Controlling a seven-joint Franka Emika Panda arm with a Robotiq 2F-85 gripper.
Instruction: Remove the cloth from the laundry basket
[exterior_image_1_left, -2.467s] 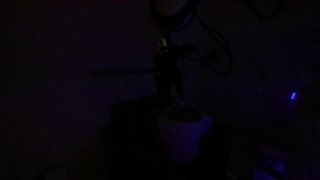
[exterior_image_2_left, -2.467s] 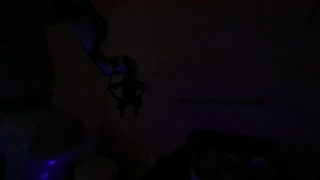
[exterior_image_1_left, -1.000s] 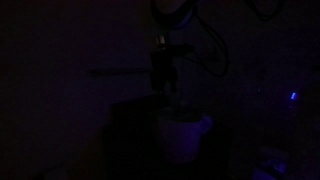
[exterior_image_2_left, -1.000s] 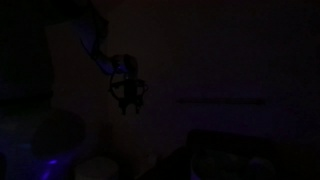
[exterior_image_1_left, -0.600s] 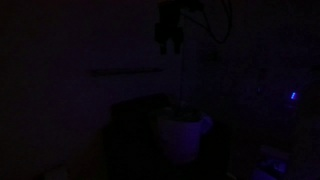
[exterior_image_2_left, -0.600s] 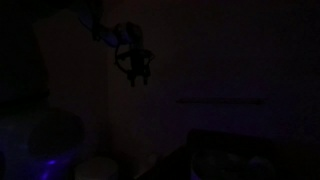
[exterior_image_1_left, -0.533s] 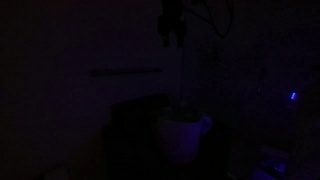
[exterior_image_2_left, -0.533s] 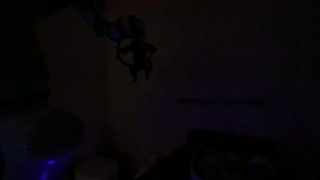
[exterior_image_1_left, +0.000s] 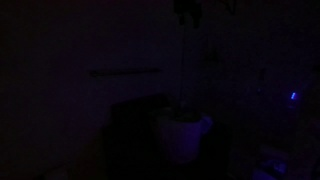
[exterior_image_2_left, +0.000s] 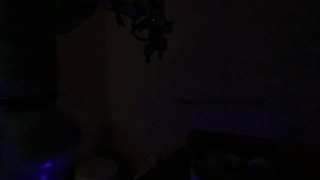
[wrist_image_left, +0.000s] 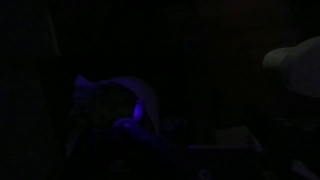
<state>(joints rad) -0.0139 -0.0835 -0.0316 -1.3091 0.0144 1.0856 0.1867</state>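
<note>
The room is almost black. My pincer hangs high near the top edge in both exterior views, well above the laundry basket. Its jaws stand apart, and I can see nothing between them. The pale basket stands upright, rim up, low in the middle of the scene. What carries it is too dark to name. Whether a cloth lies inside, I cannot tell. The wrist view gives a dim blue glow, the basket's faint rim and pale shapes at the right.

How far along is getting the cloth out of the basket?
Done: nothing confirmed; the frames are too dark to show any cloth. In hand: the tool hangs open, high above the pale bucket-shaped laundry basket, apparently empty. Left: likely the whole grasp and lift.
</note>
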